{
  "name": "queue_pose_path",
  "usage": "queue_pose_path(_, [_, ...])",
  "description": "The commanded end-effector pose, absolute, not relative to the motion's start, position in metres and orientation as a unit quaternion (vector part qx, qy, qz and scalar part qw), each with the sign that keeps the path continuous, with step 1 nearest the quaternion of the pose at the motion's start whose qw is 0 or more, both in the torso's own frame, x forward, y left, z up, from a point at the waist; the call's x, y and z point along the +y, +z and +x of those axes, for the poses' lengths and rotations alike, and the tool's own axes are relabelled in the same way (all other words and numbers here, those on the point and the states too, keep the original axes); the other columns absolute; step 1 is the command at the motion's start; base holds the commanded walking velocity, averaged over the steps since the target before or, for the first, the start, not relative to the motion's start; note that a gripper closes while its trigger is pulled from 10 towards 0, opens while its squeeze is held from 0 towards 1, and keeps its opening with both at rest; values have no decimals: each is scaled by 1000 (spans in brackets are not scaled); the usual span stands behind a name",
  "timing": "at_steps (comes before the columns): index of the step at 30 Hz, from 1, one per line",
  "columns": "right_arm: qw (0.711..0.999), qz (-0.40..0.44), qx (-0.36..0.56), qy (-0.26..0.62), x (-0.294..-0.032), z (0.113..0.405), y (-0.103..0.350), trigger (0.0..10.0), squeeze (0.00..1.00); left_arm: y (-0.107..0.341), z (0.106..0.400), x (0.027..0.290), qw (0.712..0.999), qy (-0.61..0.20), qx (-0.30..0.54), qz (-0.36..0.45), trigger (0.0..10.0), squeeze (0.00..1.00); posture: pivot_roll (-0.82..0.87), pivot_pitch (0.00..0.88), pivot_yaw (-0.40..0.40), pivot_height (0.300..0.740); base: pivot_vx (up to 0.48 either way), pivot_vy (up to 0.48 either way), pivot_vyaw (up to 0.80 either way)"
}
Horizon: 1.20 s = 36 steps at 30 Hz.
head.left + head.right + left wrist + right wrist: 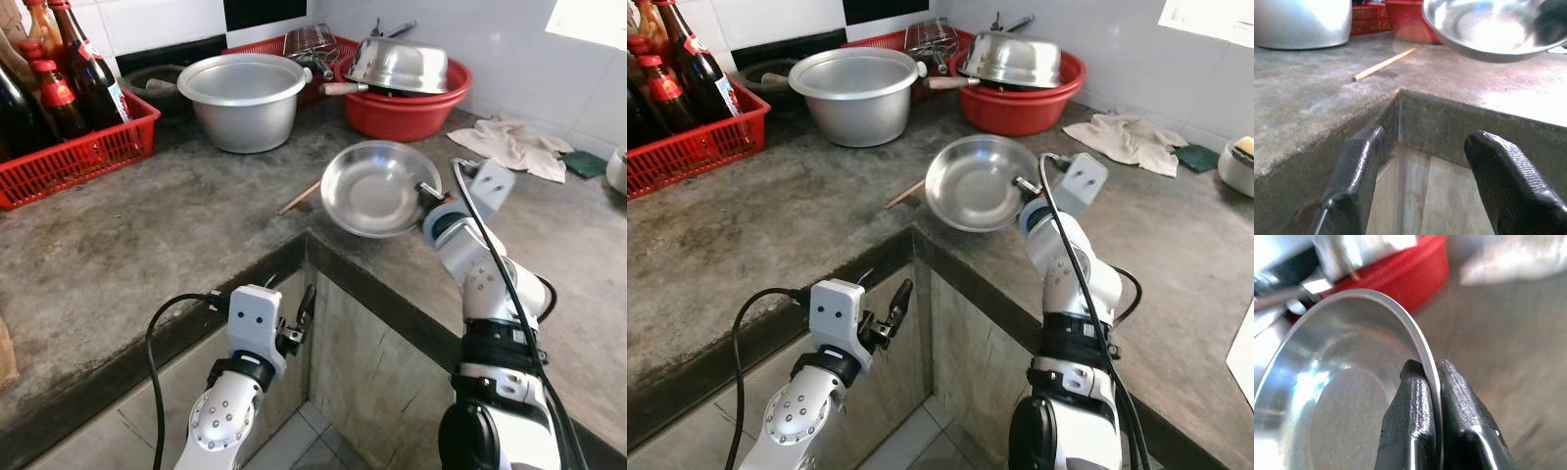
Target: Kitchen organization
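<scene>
Right gripper [1431,382] pinching steel bowl [377,188] rim, left gripper [1425,161] agape

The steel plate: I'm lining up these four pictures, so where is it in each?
Left eye view: steel plate at centre, held above the counter corner by the right pincer.
Right eye view: centre.
Left wrist view: top right.
Right wrist view: lower left, rim pinched.
Shared landmark: red basin.

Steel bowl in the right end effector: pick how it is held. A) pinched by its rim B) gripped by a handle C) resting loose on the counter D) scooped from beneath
A: the right end effector pinches the steel bowl by its rim, one finger inside, one outside.
</scene>
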State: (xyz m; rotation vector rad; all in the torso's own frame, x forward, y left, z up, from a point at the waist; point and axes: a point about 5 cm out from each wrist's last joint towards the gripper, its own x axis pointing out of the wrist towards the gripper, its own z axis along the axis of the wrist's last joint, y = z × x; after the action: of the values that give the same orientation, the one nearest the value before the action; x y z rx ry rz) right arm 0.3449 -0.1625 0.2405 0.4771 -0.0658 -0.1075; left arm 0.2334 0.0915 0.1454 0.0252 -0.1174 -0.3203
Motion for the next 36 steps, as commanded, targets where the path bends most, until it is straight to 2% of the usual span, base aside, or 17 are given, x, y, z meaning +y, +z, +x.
queue_pose_path(1, [976, 193, -92, -43, -160, 335, 260, 0, 0, 148, 233, 91, 984, -162, -67, 9, 10000, 0, 103, 60, -44, 740, 0, 0, 0])
queue_pose_path(2, [980, 116, -153, -50, -159, 317, 269, 0, 0, 153, 233, 91, 984, -161, -79, 3, 10000, 0, 98, 60, -41, 740, 0, 0, 0])
queue_pose_path(3, [980, 116, -153, -50, -159, 317, 269, 0, 0, 153, 233, 91, 984, -161, -79, 3, 10000, 0, 98, 60, -41, 740, 0, 0, 0])
queue_pose_path(6, [981, 20, -190, -41, -150, 298, 268, 0, 0, 156, 233, 89, 983, -164, -85, -6, 10000, 0, 90, 57, -36, 740, 0, 0, 0])
queue_pose_path(10, [981, -25, -186, -41, -147, 282, 248, 0, 0, 156, 234, 86, 981, -174, -82, -11, 10000, 0, 86, 56, -33, 740, 0, 0, 0])
queue_pose_path(14, [983, -39, -175, -38, -146, 278, 238, 0, 0, 157, 234, 84, 980, -182, -84, -10, 10000, 0, 82, 56, -27, 740, 0, 120, -400])
queue_pose_path(22, [982, -49, -175, -45, -145, 277, 234, 0, 0, 157, 238, 85, 980, -180, -86, -2, 10000, 0, 80, 49, -21, 740, 0, 480, -782])
queue_pose_path(29, [980, -55, -189, -42, -141, 278, 240, 0, 0, 158, 238, 83, 975, -198, -95, 23, 10000, 0, 78, 48, -15, 740, 0, 0, -781])
queue_pose_path(36, [977, -62, -201, -43, -140, 277, 246, 0, 0, 158, 239, 82, 975, -199, -94, 27, 10000, 0, 76, 45, -10, 740, 34, -414, -781])
